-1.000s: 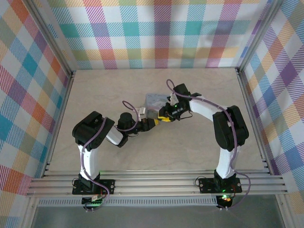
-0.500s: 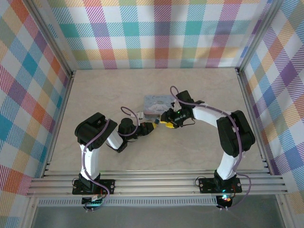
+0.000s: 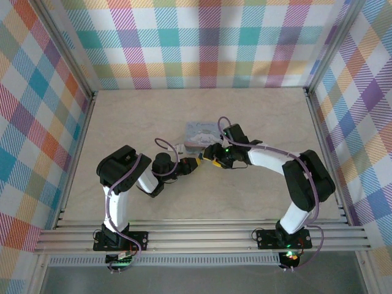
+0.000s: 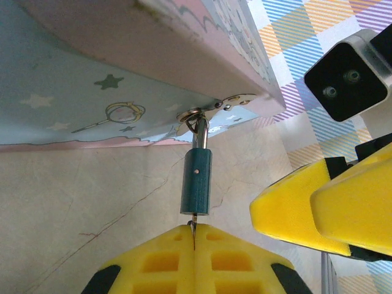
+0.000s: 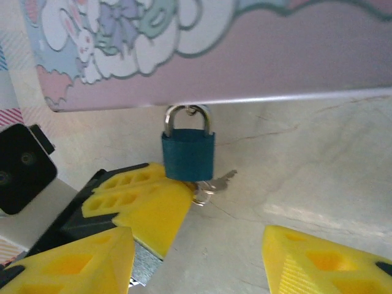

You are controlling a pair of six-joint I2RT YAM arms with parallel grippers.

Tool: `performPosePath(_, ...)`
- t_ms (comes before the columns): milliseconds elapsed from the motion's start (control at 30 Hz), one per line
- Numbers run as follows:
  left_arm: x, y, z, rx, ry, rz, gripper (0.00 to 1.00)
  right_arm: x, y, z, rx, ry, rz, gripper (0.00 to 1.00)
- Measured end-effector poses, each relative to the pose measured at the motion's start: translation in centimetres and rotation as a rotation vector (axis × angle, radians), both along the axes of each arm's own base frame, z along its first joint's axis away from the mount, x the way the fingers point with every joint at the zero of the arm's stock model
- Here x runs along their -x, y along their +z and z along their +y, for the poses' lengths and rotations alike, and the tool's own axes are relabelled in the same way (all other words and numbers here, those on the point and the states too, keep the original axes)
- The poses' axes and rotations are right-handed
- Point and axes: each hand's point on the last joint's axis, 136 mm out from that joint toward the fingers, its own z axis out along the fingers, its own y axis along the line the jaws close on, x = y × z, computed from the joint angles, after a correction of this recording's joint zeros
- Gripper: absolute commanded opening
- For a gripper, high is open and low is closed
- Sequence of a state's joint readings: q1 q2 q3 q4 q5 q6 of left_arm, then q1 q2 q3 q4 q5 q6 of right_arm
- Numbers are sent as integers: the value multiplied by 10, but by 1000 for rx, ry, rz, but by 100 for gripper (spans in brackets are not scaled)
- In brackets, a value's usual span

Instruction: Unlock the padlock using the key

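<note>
The left claw (image 4: 193, 237) is clenched, its two yellow fingers pressed together on what looks like the thin blade of the key (image 5: 212, 182). The blade runs straight out of the fingertip seam into the bottom of the padlock (image 4: 196, 182). The padlock, a small teal body, sits directly ahead of that claw's tips, very close to them. Its silvery shackle is hooked through the hasp (image 4: 215, 109) on the edge of the tin box (image 4: 92, 98), which lies just beyond. In the right wrist view the key's silvery head pokes out beside the left claw's fingertip, just under the padlock. A ring or a second key may be bunched with it, but that part is too small to tell. The right claw (image 5: 196, 266) is released, its yellow fingers spread wide with bare table (image 5: 318, 177) between them. The padlock is ahead of it, roughly centred between the two fingers and apart from both. From above, the two claws point at each other at the near side of the box, the right one just beside the left.
</note>
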State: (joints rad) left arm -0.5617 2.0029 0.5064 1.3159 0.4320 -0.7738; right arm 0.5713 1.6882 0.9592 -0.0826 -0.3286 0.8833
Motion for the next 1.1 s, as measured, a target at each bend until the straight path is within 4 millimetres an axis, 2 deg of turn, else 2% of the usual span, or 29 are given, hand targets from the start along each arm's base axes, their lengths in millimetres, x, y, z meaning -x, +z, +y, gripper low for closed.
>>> performPosePath(300, 0, 0, 0, 0, 0, 0, 0, -11, -19, 4, 43, -39, -3, 58)
performPosePath(500, 0, 0, 0, 0, -1, 0, 0, -22, -17, 9, 48, -48, -25, 58)
performPosePath(800, 0, 0, 0, 0, -1, 0, 0, -27, -18, 22, 49, -30, -27, 58)
performPosePath(933, 0, 0, 0, 1, -3, 0, 0, -30, -17, 28, 48, -20, -32, 55)
performPosePath(1100, 1, 0, -1, -6, -7, -4, 0, -28, -22, 27, 68, -16, -21, 44)
